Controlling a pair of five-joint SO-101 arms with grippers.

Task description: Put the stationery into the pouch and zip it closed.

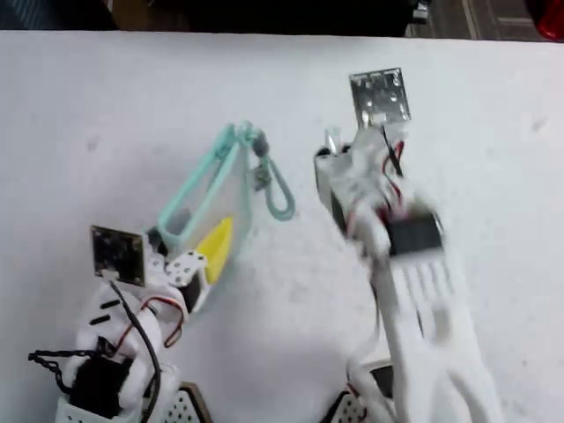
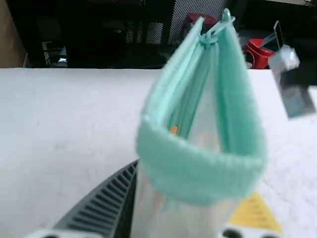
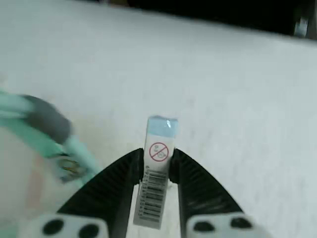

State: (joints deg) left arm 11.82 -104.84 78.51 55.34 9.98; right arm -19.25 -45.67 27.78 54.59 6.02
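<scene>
We see the pouch (image 1: 210,189) left of centre on the table (image 1: 79,115): clear body, mint zip band, mouth gaping, mint loop (image 1: 278,196) at the far end. Left gripper (image 1: 181,260) is clamped on the pouch's near end. Right gripper (image 3: 157,159), near the loop, pinches a small white stationery piece (image 3: 154,188) with a barcode label and pale blue tip

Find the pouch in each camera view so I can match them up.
High view: pouch left of centre, its near end at the left gripper.
Left wrist view: pouch close up, between the fingers.
Right wrist view: its mint edge beside the held stationery.
Shared landmark: the white table.
</scene>
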